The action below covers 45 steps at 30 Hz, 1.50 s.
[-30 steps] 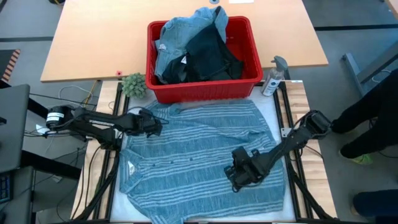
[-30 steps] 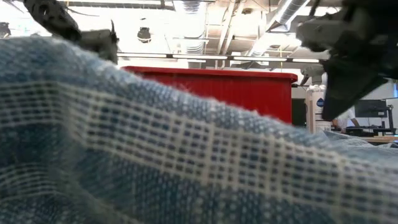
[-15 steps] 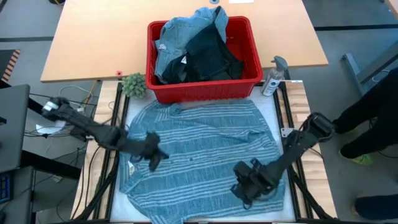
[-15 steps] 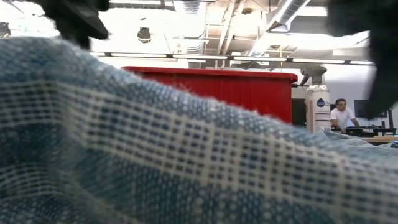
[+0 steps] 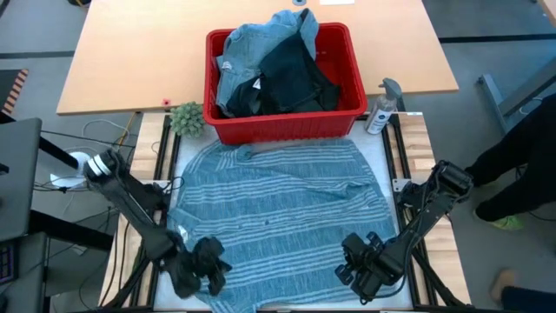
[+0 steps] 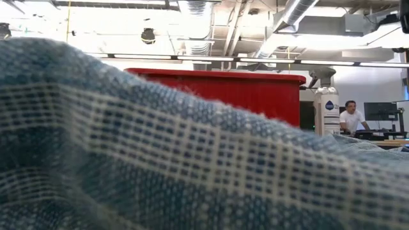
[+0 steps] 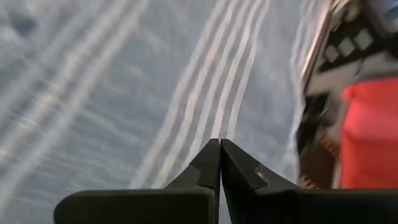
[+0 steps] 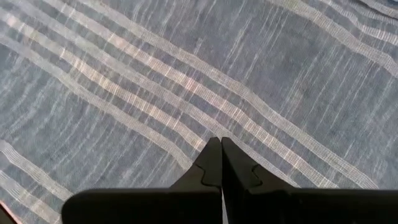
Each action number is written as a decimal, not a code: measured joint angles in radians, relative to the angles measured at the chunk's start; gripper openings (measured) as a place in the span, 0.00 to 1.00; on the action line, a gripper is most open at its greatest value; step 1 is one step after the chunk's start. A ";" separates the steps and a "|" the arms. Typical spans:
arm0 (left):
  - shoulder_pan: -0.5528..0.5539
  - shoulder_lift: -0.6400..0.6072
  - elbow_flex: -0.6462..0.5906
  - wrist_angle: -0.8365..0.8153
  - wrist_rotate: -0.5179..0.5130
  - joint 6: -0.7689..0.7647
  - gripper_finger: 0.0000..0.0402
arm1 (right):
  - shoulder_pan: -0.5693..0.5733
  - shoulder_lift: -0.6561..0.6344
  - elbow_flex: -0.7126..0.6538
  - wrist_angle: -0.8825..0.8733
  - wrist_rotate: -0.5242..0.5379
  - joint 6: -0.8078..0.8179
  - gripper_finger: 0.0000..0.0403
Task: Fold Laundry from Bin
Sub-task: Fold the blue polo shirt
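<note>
Blue-grey cloth: the striped shirt point(image 5: 278, 213) lies spread flat on the near part of the table, its collar end at the left; I see its white stripes running across it in both wrist views.
Red plastic: the bin point(image 5: 352, 61) stands at the far edge of the work area, touching or just beside the shirt's far edge; in the low view its wall point(image 6: 217, 86) rises behind a fold of shirt that fills most of the picture.
Bin contents: I count a light blue denim piece point(image 5: 252, 48) heaped over the rim and a dark garment point(image 5: 295, 78) beside it, both inside the bin.
Left gripper point(image 5: 198, 265): I have it down at the shirt's near left corner, fingers pressed together with no gap; in the left wrist view point(image 7: 219, 163) the closed tips point along the cloth, and I cannot tell if any fabric is pinched.
Right gripper point(image 5: 363, 265): it sits at the shirt's near right corner, fingers likewise together; in the right wrist view point(image 8: 219, 163) the tips meet just over the stripes.
Beside the bin: a small green plant point(image 5: 186, 118) on its left, a spray bottle point(image 5: 382, 109) on its right.
Background: a person point(image 6: 349, 118) stands far off in the room.
</note>
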 joint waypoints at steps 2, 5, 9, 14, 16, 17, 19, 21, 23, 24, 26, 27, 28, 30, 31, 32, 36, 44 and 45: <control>-0.003 0.073 0.048 -0.015 0.054 -0.003 0.00 | 0.000 0.000 0.000 -0.003 0.000 0.025 0.05; -0.009 0.166 0.102 -0.022 0.137 0.000 0.00 | 0.001 0.000 0.000 -0.009 0.000 0.066 0.05; -0.027 0.223 0.140 -0.008 0.233 0.021 0.00 | 0.004 0.001 0.000 -0.024 -0.053 0.163 0.05; -0.066 0.238 0.138 -0.030 0.271 -0.041 0.00 | 0.013 0.027 -0.002 -0.023 -0.114 0.264 0.05; -0.080 0.244 0.138 -0.034 0.286 -0.069 0.00 | 0.019 0.049 -0.002 -0.014 -0.141 0.290 0.05; -0.087 0.251 0.138 -0.033 0.285 -0.086 0.00 | 0.019 0.062 -0.002 -0.006 -0.151 0.297 0.05; -0.101 0.262 0.137 -0.039 0.276 -0.123 0.00 | 0.029 0.092 -0.002 0.023 -0.162 0.299 0.05; -0.109 0.272 0.138 -0.033 0.282 -0.144 0.00 | 0.037 0.111 -0.002 0.065 -0.162 0.300 0.05; -0.120 0.277 0.138 -0.051 0.318 -0.147 0.00 | 0.039 0.116 0.001 0.106 -0.161 0.290 0.05; -0.124 0.276 0.138 -0.059 0.341 -0.146 0.00 | 0.039 0.118 0.006 0.130 -0.157 0.275 0.05; -0.135 0.275 0.139 -0.086 0.384 -0.153 0.00 | 0.035 0.119 0.022 0.144 -0.140 0.207 0.05; -0.145 0.275 0.139 -0.096 0.403 -0.163 0.00 | 0.028 0.118 0.034 0.134 -0.126 0.166 0.05; -0.156 0.274 0.139 -0.105 0.416 -0.172 0.00 | 0.016 0.114 0.046 0.119 -0.115 0.129 0.05; -0.175 0.274 0.139 -0.123 0.429 -0.194 0.00 | -0.019 0.103 0.074 0.075 -0.107 0.061 0.05; -0.180 0.274 0.139 -0.131 0.425 -0.207 0.00 | -0.043 0.101 0.090 0.039 -0.102 0.030 0.05; -0.183 0.273 0.139 -0.140 0.423 -0.221 0.00 | -0.068 0.101 0.108 -0.005 -0.092 0.001 0.05; -0.181 0.270 0.140 -0.161 0.423 -0.247 0.00 | -0.191 0.102 0.190 -0.227 0.034 -0.114 0.05; -0.157 0.270 0.139 -0.162 0.394 -0.248 0.00 | -0.588 0.091 0.245 -0.529 0.165 -0.531 0.05; -0.156 0.270 0.139 -0.161 0.389 -0.248 0.00 | -0.639 0.089 0.245 -0.495 0.152 -0.631 0.05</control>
